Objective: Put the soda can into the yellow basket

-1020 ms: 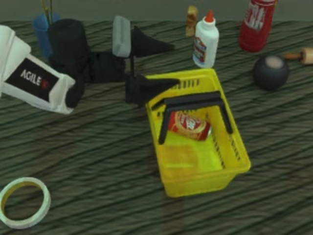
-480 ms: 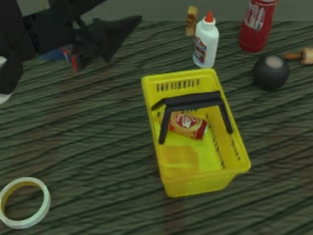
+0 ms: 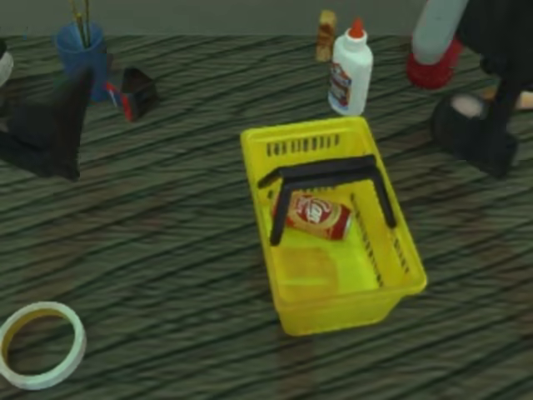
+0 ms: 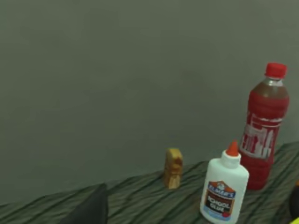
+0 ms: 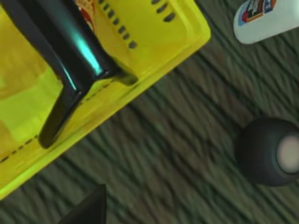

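The soda can (image 3: 316, 215) lies on its side inside the yellow basket (image 3: 341, 312), under the black handle (image 3: 325, 171). No gripper touches it. My left gripper (image 3: 58, 142) hangs open and empty near the table's left edge, far from the basket. One dark finger (image 4: 92, 210) shows in the left wrist view. My right gripper (image 3: 491, 142) is open over the far right, beside the basket's right side. The right wrist view shows the basket's corner (image 5: 149, 28), its handle (image 5: 70, 51) and one finger (image 5: 93, 207).
A glue bottle (image 3: 350, 71), a small tan figure (image 3: 326, 33) and a red drink bottle stand along the back. A black ball (image 3: 454, 125) sits partly under my right gripper. A blue pen cup (image 3: 82, 46) and a tape roll (image 3: 42, 344) are at the left.
My left gripper has drawn back from the basket's rim to the table's left edge. My right arm has come into view at the upper right. The can stays in the basket.
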